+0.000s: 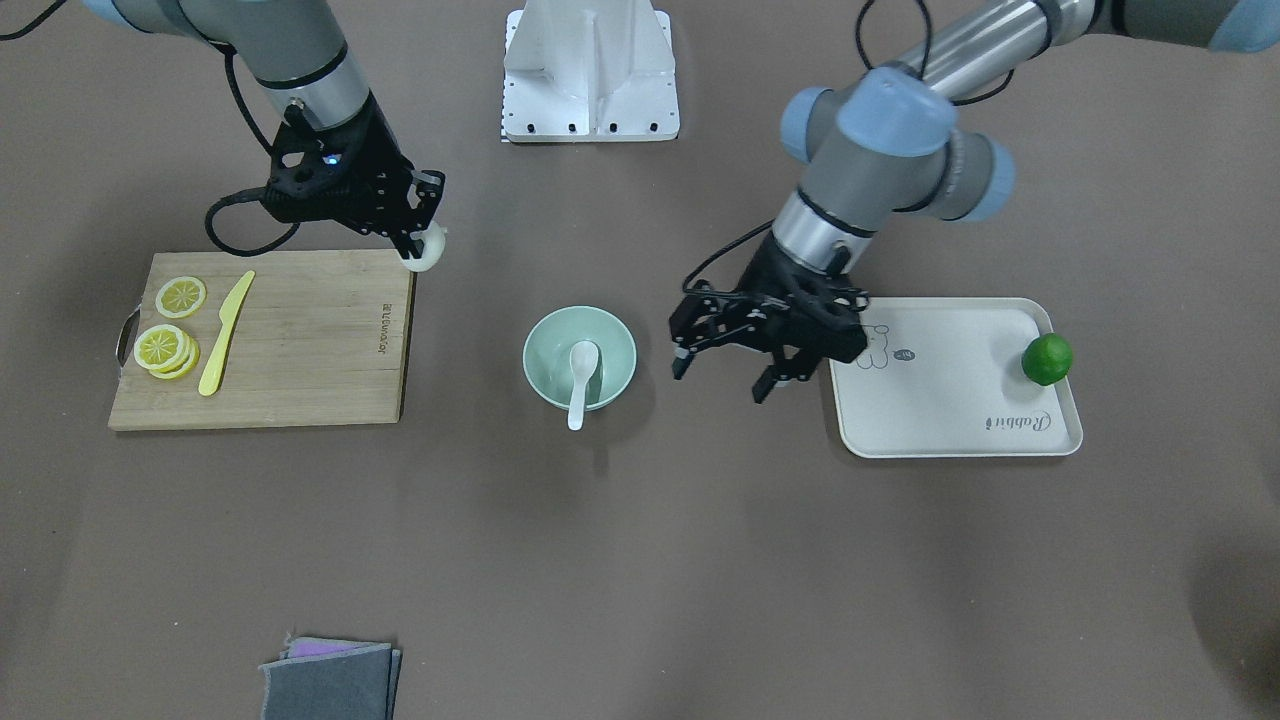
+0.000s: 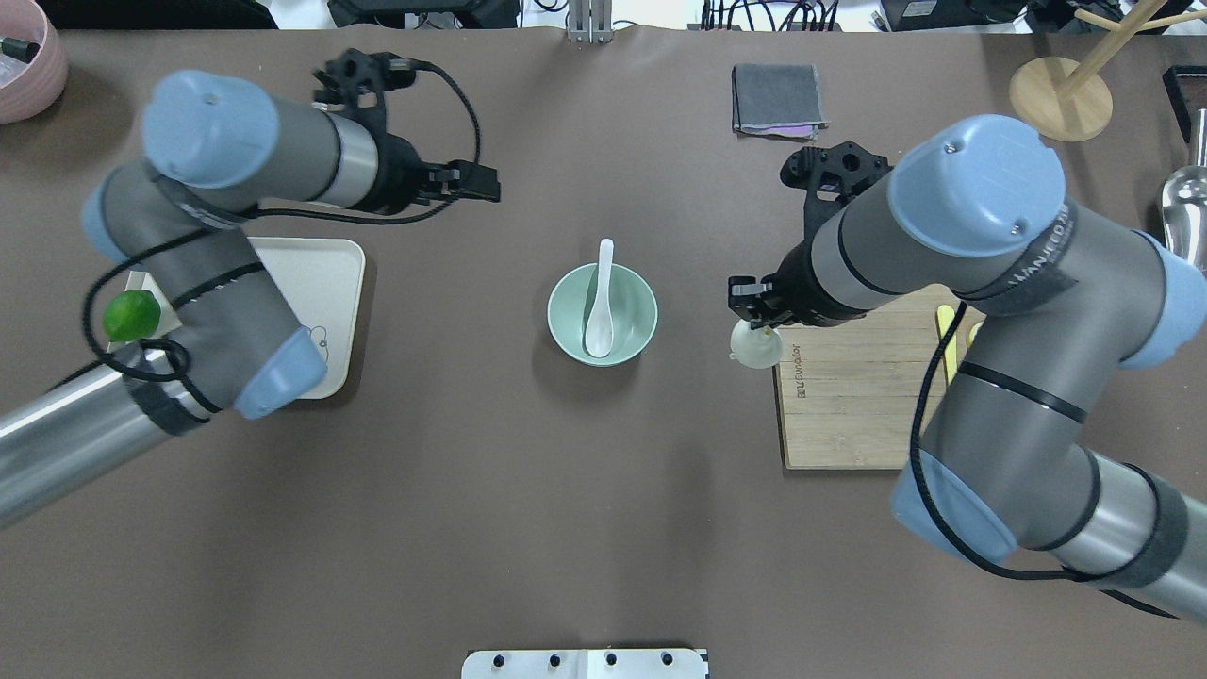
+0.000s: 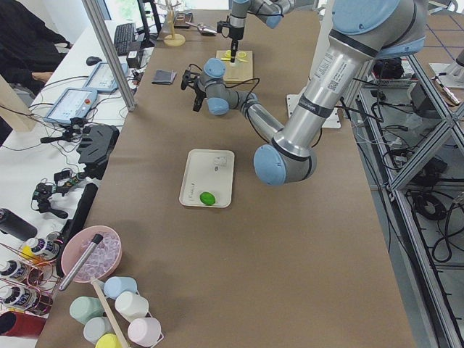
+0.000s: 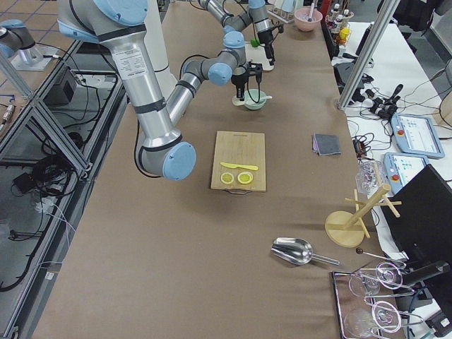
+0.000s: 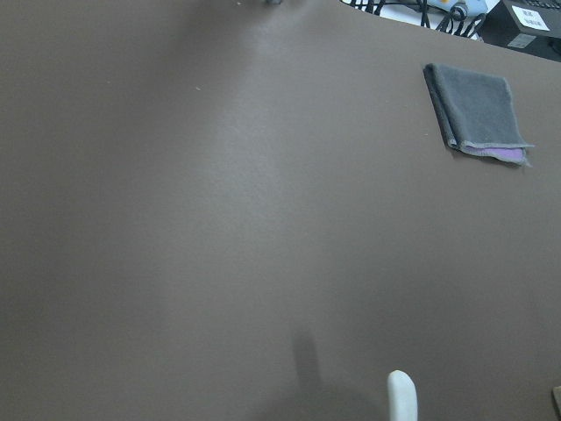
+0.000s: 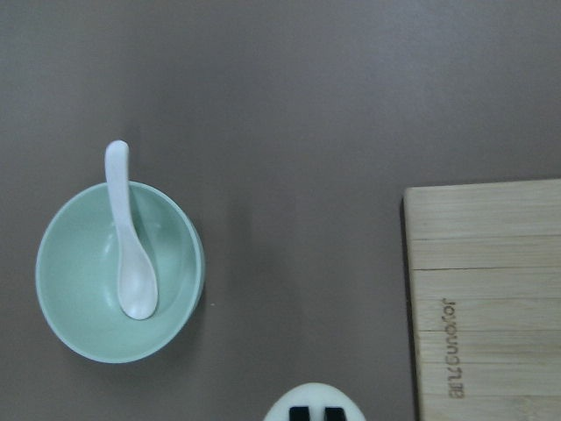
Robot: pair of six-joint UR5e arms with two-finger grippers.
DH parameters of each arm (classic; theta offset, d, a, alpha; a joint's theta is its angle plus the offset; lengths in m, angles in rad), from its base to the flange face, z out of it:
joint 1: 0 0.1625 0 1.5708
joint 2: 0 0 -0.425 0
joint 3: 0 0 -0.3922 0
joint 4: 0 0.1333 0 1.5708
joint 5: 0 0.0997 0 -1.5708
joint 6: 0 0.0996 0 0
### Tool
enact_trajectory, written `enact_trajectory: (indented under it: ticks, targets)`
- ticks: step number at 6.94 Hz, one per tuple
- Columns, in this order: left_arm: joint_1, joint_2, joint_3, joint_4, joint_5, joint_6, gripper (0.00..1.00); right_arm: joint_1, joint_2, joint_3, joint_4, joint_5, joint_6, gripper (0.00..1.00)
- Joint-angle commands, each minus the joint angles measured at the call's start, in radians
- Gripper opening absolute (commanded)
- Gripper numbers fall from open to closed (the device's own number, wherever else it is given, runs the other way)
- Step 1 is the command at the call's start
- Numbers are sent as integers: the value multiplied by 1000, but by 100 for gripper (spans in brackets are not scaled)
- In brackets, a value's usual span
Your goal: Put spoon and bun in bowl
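Note:
The white spoon [image 1: 582,368] lies in the mint-green bowl [image 1: 540,340] at the table's middle, scoop inside, handle over the rim; both show overhead (spoon [image 2: 600,311], bowl [image 2: 566,325]) and in the right wrist view (spoon [image 6: 131,263], bowl [image 6: 74,298]). My right gripper [image 1: 416,243] is shut on the white bun [image 1: 430,252] above the cutting board's corner nearest the bowl; the bun also shows overhead [image 2: 757,353] and in the right wrist view [image 6: 316,405]. My left gripper [image 1: 723,375] is open and empty between the bowl and the tray.
A wooden cutting board [image 1: 300,340] holds lemon slices [image 1: 168,340] and a yellow knife [image 1: 225,335]. A cream tray [image 1: 950,400] carries a green lime [image 1: 1047,359]. A grey folded cloth [image 1: 330,680] lies at the operators' side. The robot base [image 1: 590,70] stands behind the bowl.

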Motion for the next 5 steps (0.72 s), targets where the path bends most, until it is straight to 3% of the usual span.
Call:
enact_trajectory:
  ticks: [1, 3, 5]
  targets:
    - [-218, 280, -150, -2, -109, 419, 98, -26, 202, -169, 6, -47, 10, 0]
    - [-447, 347, -117, 4, -274, 543, 98, -55, 292, -306, 20, -115, 27, 0]
    - [-484, 374, -104, 5, -292, 592, 98, -92, 292, -421, 197, -155, 47, 0]
